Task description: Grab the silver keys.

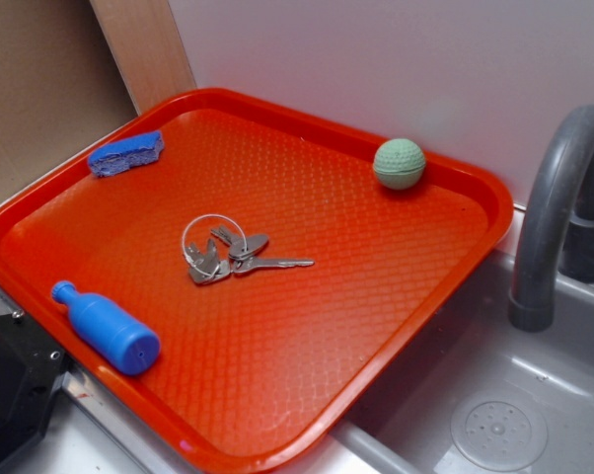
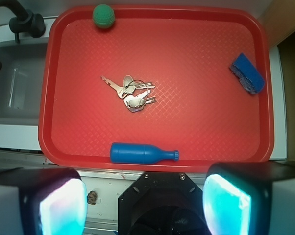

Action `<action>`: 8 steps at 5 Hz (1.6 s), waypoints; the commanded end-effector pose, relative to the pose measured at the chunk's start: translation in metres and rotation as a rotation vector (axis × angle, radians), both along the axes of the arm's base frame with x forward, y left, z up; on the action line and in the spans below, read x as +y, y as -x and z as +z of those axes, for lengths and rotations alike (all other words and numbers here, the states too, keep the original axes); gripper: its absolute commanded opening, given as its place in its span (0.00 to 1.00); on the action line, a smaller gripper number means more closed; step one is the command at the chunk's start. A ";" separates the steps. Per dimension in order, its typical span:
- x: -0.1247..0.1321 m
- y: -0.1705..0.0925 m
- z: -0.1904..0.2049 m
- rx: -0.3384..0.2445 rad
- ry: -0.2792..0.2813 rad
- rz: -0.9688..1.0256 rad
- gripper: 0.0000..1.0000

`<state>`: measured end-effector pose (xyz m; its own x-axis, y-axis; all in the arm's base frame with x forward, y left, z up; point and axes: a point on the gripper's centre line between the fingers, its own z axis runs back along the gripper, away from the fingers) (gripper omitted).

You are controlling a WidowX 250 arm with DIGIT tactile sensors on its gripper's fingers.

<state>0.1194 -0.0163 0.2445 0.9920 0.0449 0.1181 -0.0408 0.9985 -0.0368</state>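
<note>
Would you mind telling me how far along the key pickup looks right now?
Nothing looks done yet: the silver keys lie flat mid-tray, untouched. The hand is open at the near edge of the wrist view, well short of them. The approach, descent, closing and lift all remain.

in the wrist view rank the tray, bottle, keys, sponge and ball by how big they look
1. tray, by far the largest
2. bottle
3. keys, a spread-out bunch nearly as long as the bottle
4. sponge
5. ball; it lies farthest from the camera, so its place against the sponge is unsure
</note>
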 end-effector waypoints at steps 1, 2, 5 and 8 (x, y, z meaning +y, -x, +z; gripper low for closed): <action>0.000 0.000 0.000 0.000 0.000 0.000 1.00; 0.034 -0.050 -0.039 0.061 0.076 0.023 1.00; 0.025 -0.161 -0.159 0.207 0.202 -0.243 1.00; 0.003 -0.092 -0.172 0.261 0.267 -0.386 1.00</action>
